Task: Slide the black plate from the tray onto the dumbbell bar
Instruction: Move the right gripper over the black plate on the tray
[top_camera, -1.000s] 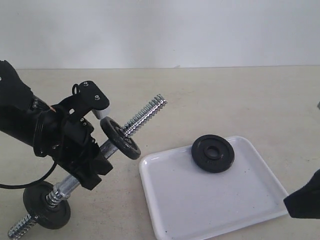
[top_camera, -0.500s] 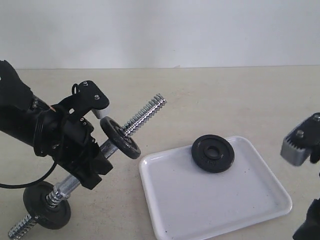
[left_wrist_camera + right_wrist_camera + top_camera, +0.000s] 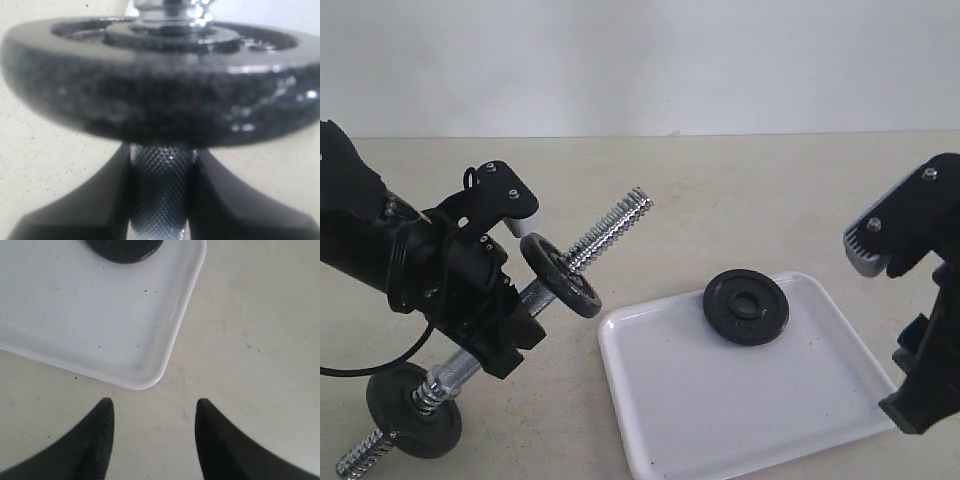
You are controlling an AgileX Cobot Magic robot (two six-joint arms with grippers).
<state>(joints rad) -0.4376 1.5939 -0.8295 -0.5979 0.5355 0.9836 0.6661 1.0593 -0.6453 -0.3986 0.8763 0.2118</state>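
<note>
The small round black cast-iron plate [image 3: 746, 307] lies untouched on the glossy white tray [image 3: 720, 405] while the left claw [image 3: 161, 167] grips the chrome dumbbell bar [image 3: 610, 228] and the right claw [image 3: 154, 409] hovers open, empty.

The plate [image 3: 746, 307] is black with a dull sheen. The tray [image 3: 660, 420] is glossy white, peppered with tiny dark specks. The bar [image 3: 615, 225] is bright chrome silver, ridged with thread at its ends and cross-hatched with fine diamond knurling in its middle. Its two discs [image 3: 560, 276] are black, faintly speckled up close. The left gripper [image 3: 161, 210] and right gripper [image 3: 154, 435] are black, and the right one carries a grey block [image 3: 865, 250]. The table [image 3: 750, 190] is pale beige with faint dark smudges. The wall [image 3: 640, 60] is off-white.
</note>
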